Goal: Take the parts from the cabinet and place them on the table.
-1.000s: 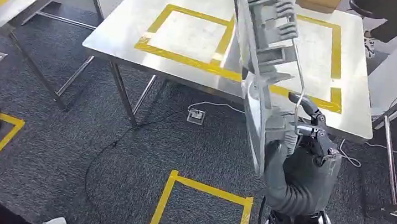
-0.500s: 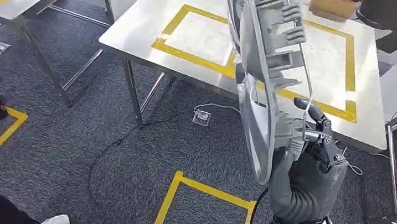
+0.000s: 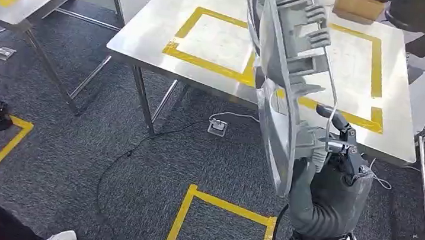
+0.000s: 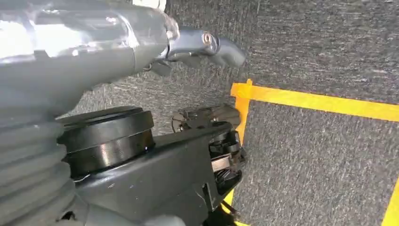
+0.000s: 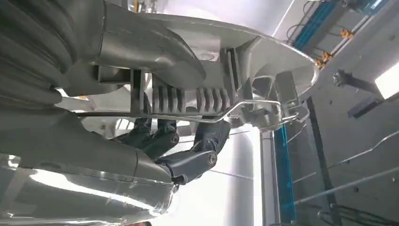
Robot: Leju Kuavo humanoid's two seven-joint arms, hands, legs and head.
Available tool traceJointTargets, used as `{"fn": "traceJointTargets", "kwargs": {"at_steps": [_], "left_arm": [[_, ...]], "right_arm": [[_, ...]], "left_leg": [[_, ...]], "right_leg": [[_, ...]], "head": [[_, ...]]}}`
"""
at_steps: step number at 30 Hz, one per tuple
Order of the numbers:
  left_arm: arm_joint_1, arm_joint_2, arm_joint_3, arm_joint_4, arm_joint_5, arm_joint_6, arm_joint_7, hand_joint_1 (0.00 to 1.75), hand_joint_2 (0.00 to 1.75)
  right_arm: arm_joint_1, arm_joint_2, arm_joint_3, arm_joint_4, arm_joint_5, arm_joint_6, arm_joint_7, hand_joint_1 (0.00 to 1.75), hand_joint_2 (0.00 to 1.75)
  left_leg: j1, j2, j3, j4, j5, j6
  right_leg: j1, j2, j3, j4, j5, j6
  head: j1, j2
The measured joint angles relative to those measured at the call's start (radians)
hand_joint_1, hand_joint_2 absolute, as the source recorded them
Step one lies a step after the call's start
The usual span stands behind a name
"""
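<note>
The right hand (image 3: pixel 322 144) grips a part (image 3: pixel 283 74) upright, near the worktop (image 3: pixel 148 27) but not yet set down. The left hand (image 4: pixel 207 44) hangs with fingers loosely curled, holding nothing. Placing remains.

The right hand (image 3: pixel 320 152) grips the lower rim of a large silver part (image 3: pixel 283 74) — a ribbed, dish-like panel held upright and edge-on, rising to the top of the frame. Dark fingers (image 3: pixel 340 128) curl over its wire rod. Behind it stands the steel tabletop (image 3: pixel 141 35), marked with two yellow tape squares (image 3: pixel 213 36). A cardboard box (image 3: pixel 358 5) sits at its far edge. On the grey carpet — a black cable (image 3: pixel 129 153), a floor socket (image 3: pixel 217 126) and near yellow tape outline (image 3: pixel 188 213).
</note>
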Motion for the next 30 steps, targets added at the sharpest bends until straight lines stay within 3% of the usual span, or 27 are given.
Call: {"fn": "traceJointTargets", "kwargs": {"at_steps": [1,2,3,4,5,6,7,8,9,11,12,13,15,16,17,18,19,20,21,22,26,27,28,29,30], "left_arm": [[0.000,0.000,0.000,0.000,0.000,0.000,0.000,0.00,1.75],[0.001,0.000,0.000,0.000,0.000,0.000,0.000,0.00,1.75],[0.001,0.000,0.000,0.000,0.000,0.000,0.000,0.00,1.75],[0.001,0.000,0.000,0.000,0.000,0.000,0.000,0.00,1.75],[0.001,-0.001,0.000,0.000,0.000,0.000,0.000,0.00,1.75],[0.001,-0.001,0.000,0.000,0.000,0.000,0.000,0.00,1.75],[0.001,0.000,0.000,0.000,0.000,0.000,0.000,0.00,1.75],[0.002,0.001,0.000,0.000,0.000,0.000,0.000,0.00,1.75],[0.005,0.002,0.000,0.000,0.000,0.000,0.000,0.00,1.75],[0.004,0.002,0.000,0.000,0.000,0.001,0.000,0.00,1.75],[0.001,0.002,0.000,0.000,0.000,0.001,0.000,0.00,1.75],[-0.001,0.002,0.000,0.000,0.000,0.001,0.000,0.00,1.75],[0.000,0.002,0.000,0.000,0.000,0.001,0.000,0.00,1.75],[0.002,0.002,0.000,0.000,0.000,0.001,0.000,0.00,1.75],[0.003,0.003,0.000,0.000,0.000,0.002,0.000,0.00,1.75],[0.003,0.003,0.000,0.000,0.000,0.002,0.000,0.00,1.75],[0.003,0.003,0.000,0.000,0.000,0.002,0.000,0.00,1.75],[0.002,0.004,0.000,0.000,0.000,0.002,0.000,0.00,1.75],[0.003,0.004,0.000,0.000,0.000,0.002,0.000,0.00,1.75],[0.003,0.003,0.000,0.000,0.000,0.002,0.000,0.00,1.75],[0.008,0.005,0.000,0.000,0.001,0.002,0.001,0.00,1.75],[0.006,0.004,0.000,0.000,0.002,0.002,0.001,0.00,1.75],[0.006,0.005,0.000,0.000,0.002,0.002,0.000,0.00,1.75],[0.007,0.004,0.000,0.000,0.002,0.002,0.000,0.00,1.75],[0.009,0.003,0.000,0.000,0.002,0.002,0.000,0.00,1.75]], "right_arm": [[0.000,0.000,0.000,0.000,-0.002,0.003,0.000,1.75,1.75],[0.001,0.000,0.000,0.000,-0.005,0.004,0.000,1.75,1.75],[0.001,0.000,0.000,0.000,-0.008,0.006,0.000,1.75,1.75],[0.001,0.000,0.000,0.000,-0.009,0.008,0.000,1.75,1.75],[0.000,0.000,0.000,0.000,-0.009,0.008,0.000,1.75,1.75],[0.000,0.000,0.000,0.000,-0.009,0.008,0.000,1.75,1.75],[-0.003,0.000,0.001,0.001,-0.010,0.008,0.000,1.75,1.75],[-0.007,0.000,0.001,0.000,-0.010,0.008,0.000,1.75,1.75],[-0.005,0.000,0.001,0.000,-0.010,0.009,0.000,1.75,1.75],[-0.004,0.000,0.001,0.000,-0.010,0.009,0.000,1.75,1.75],[-0.001,-0.001,0.000,-0.001,-0.010,0.008,0.000,1.75,1.75],[-0.003,0.000,-0.001,0.000,-0.010,0.008,0.001,1.75,1.75],[-0.003,0.001,-0.001,0.000,-0.010,0.008,0.000,1.75,1.75],[-0.003,0.000,-0.001,0.000,-0.010,0.008,0.000,1.75,1.75],[-0.002,0.000,0.000,0.000,-0.010,0.008,0.000,1.75,1.75],[-0.002,0.000,0.000,0.000,-0.010,0.008,0.000,1.75,1.75],[-0.001,0.000,0.000,0.000,-0.010,0.008,0.000,1.75,1.75],[-0.001,0.000,0.000,0.000,-0.010,0.008,0.000,1.75,1.75],[-0.001,0.000,0.000,0.000,-0.010,0.008,0.000,1.75,1.75],[-0.003,0.000,0.000,0.000,-0.010,0.008,0.000,1.75,1.75],[-0.005,0.000,0.000,0.000,-0.010,0.008,0.001,1.75,1.75],[-0.004,0.000,0.000,0.000,-0.010,0.009,0.001,1.75,1.75],[-0.008,0.000,0.000,0.000,-0.010,0.010,0.001,1.75,1.75],[-0.013,0.000,0.001,0.001,-0.010,0.011,0.001,1.75,1.75],[-0.014,0.000,0.001,0.003,-0.010,0.011,0.001,1.75,1.75]], "left_leg": [[-0.002,0.001,0.001,0.001,-0.002,-0.001],[-0.002,0.002,0.004,0.001,-0.004,-0.004],[-0.002,0.004,0.009,0.001,-0.008,-0.008],[-0.002,0.008,0.017,0.001,-0.013,-0.012],[-0.001,0.014,0.027,0.002,-0.020,-0.018],[-0.003,0.022,0.033,0.001,-0.027,-0.025],[-0.012,0.029,0.035,0.006,-0.032,-0.033],[-0.012,0.043,0.033,0.004,-0.032,-0.039],[-0.013,0.060,0.036,0.002,-0.034,-0.043],[-0.011,0.088,0.047,-0.002,-0.044,-0.055],[-0.004,0.028,0.043,0.015,-0.062,-0.062],[-0.003,-0.008,0.019,0.062,-0.091,-0.063],[-0.003,-0.018,-0.063,0.221,-0.162,-0.066],[-0.003,-0.018,-0.103,0.287,-0.177,-0.067],[-0.003,-0.018,-0.121,0.304,-0.167,-0.066],[-0.002,-0.018,-0.120,0.278,-0.131,-0.065],[-0.001,-0.021,-0.099,0.220,-0.082,-0.064],[0.002,-0.037,-0.065,0.137,-0.028,-0.063],[0.009,-0.089,-0.032,0.050,0.012,-0.062],[0.019,-0.156,-0.024,0.041,-0.003,-0.062],[0.012,-0.098,-0.016,0.030,-0.013,-0.042],[0.014,-0.077,-0.009,0.024,-0.012,-0.034],[0.012,-0.061,-0.004,0.023,-0.015,-0.027],[0.007,-0.042,-0.002,0.023,-0.018,-0.022],[0.004,-0.028,-0.001,0.023,-0.020,-0.019]], "right_leg": [[0.000,0.001,-0.038,0.061,-0.014,0.000],[0.000,0.001,-0.051,0.072,0.000,-0.001],[0.000,0.001,-0.043,0.037,0.041,-0.004],[0.000,-0.003,-0.016,-0.037,0.097,-0.007],[0.000,-0.020,0.022,-0.133,0.157,-0.011],[0.004,-0.057,0.047,-0.188,0.169,-0.014],[0.018,-0.071,0.051,-0.204,0.162,-0.021],[0.017,-0.065,0.049,-0.203,0.156,-0.033],[0.018,-0.047,0.044,-0.205,0.157,-0.035],[0.016,-0.018,0.045,-0.210,0.160,-0.051],[0.012,-0.012,0.048,-0.215,0.163,-0.057],[0.010,-0.002,0.047,-0.216,0.163,-0.062],[0.011,0.017,0.048,-0.216,0.161,-0.068],[0.012,0.029,0.048,-0.215,0.161,-0.069],[0.012,0.041,0.048,-0.215,0.160,-0.070],[0.012,0.053,0.050,-0.214,0.158,-0.068],[0.010,0.066,0.052,-0.213,0.156,-0.065],[0.009,0.078,0.055,-0.210,0.152,-0.060],[0.007,0.089,0.056,-0.206,0.147,-0.053],[0.010,0.100,0.049,-0.201,0.144,-0.046],[-0.003,0.154,0.037,-0.207,0.152,-0.022],[0.000,0.134,0.034,-0.199,0.142,-0.019],[0.008,0.073,0.017,-0.159,0.118,-0.016],[0.009,0.037,-0.020,-0.085,0.082,-0.013],[0.009,0.021,-0.053,-0.020,0.054,-0.012]], "head": [[-0.001,0.000],[0.000,0.000],[0.001,0.000],[0.002,0.000],[0.005,0.000],[0.008,0.000],[0.009,0.000],[0.008,0.000],[-0.001,0.000],[-0.008,0.000],[-0.013,0.000],[-0.019,0.000],[-0.036,0.000],[-0.040,0.000],[-0.045,0.000],[-0.049,0.000],[-0.052,0.000],[-0.055,0.000],[-0.058,0.000],[-0.064,0.000],[-0.059,0.000],[-0.055,0.000],[-0.042,0.000],[-0.033,0.000],[-0.029,0.000]]}}
